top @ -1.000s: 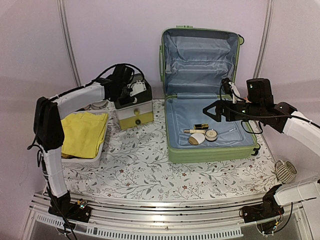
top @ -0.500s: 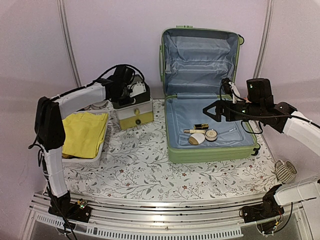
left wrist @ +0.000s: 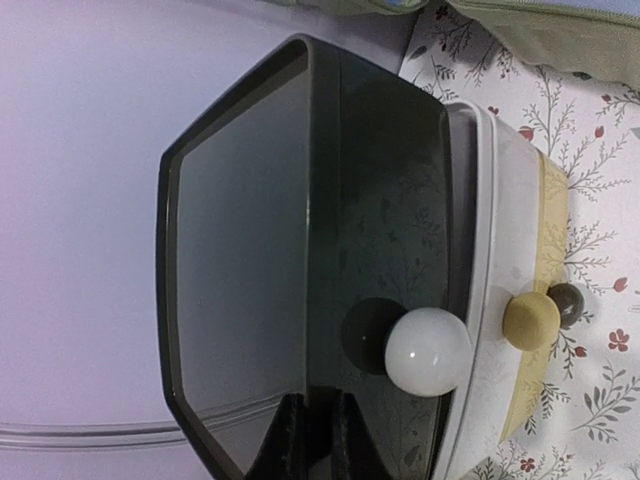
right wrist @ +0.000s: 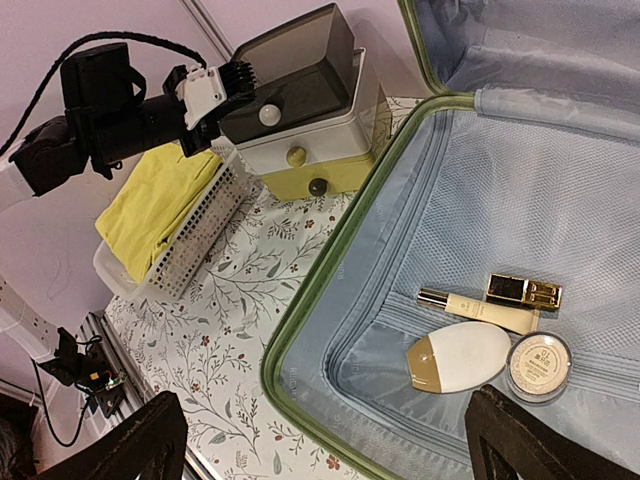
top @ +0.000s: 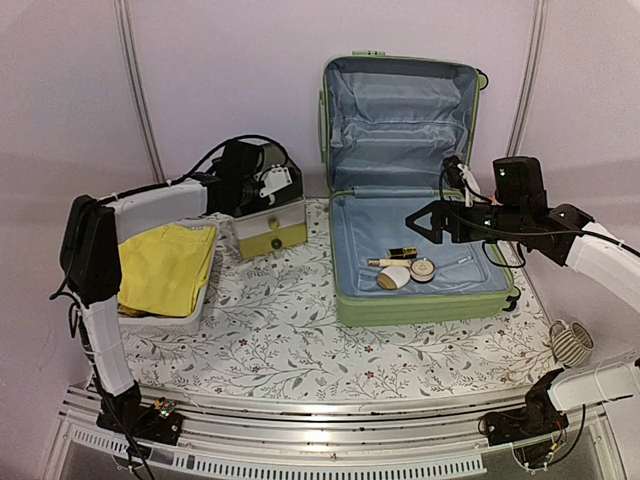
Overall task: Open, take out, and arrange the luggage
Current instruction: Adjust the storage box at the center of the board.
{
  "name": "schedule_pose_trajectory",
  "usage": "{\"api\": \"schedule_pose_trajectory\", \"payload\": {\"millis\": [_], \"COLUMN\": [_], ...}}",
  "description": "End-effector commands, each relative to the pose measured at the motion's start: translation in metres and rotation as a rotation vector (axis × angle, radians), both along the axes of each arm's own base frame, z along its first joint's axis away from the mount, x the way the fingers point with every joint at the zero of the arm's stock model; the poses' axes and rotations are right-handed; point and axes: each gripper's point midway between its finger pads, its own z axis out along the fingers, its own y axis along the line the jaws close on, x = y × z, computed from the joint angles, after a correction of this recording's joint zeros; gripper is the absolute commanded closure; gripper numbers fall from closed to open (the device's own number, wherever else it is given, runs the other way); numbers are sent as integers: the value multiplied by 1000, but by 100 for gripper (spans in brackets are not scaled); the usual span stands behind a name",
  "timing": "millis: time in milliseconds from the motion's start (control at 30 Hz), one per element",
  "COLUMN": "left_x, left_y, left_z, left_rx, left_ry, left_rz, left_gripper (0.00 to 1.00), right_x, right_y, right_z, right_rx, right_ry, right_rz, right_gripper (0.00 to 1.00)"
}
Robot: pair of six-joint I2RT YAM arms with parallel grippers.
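The light-green luggage (top: 420, 305) lies open on the table, its lid upright against the wall and pale blue lining showing. In its bottom half lie a white-and-gold oval case (right wrist: 460, 357), a round compact (right wrist: 539, 365), a cream tube (right wrist: 478, 308) and a gold-and-black lipstick (right wrist: 525, 291). My right gripper (top: 425, 225) hovers open above that half, holding nothing. My left gripper (top: 283, 180) is away from the luggage, at the small drawer box (top: 268, 228). Its fingers (left wrist: 290, 445) are pinched on the edge of the box's dark lid (left wrist: 250, 230), which is tipped up.
A white mesh basket (top: 190, 310) with folded yellow cloth (top: 165, 265) stands left of the drawer box. The box has a yellow knob and a dark grey knob on its drawers. A coiled hose (top: 570, 343) lies at the table's right edge.
The left arm has shifted slightly at the drawer box, and the dark lid has stayed about as it was. The right arm and the luggage have not moved.
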Motion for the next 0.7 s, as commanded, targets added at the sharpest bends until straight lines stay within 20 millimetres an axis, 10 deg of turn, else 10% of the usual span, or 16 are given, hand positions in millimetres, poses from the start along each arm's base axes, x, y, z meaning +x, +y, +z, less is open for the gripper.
{"api": "schedule_pose_trajectory", "payload": {"millis": [0, 667], "left_x": [5, -9], "left_y": [-4, -7], "left_z": [34, 26], "left_rx": [-77, -68], "left_ry": [-101, -41], "left_rz": [8, -58], "left_gripper": [100, 100], "right_x": [1, 1], "right_y": [-2, -1], "right_z": [15, 15], "right_rx": [14, 20], "right_ry": [-34, -27], "right_rz": [-4, -1], "right_gripper": [1, 1]}}
